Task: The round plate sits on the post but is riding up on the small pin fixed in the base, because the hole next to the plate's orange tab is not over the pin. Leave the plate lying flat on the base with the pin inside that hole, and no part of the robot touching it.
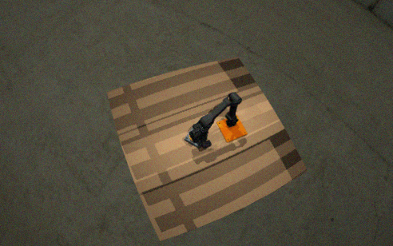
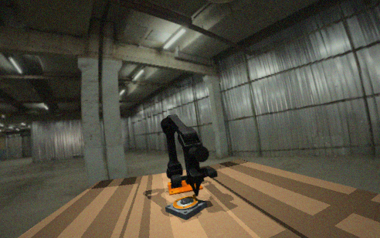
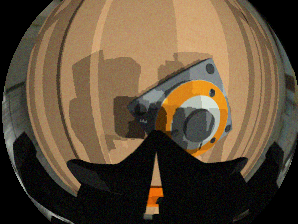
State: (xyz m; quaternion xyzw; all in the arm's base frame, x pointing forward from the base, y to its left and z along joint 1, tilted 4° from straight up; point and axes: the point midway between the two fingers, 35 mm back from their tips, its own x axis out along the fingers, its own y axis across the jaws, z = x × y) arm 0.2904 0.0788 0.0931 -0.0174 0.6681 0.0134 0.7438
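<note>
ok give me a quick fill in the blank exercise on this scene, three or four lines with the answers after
1. The end effector has its fingers ____, with nothing held between them.
2. The ring on the round plate is coloured ____.
3. The plate rests on a square base coloured ____.
4. In the exterior view, the arm's orange mount lies ____ the base.

Answers: shut; orange; grey; behind
</note>
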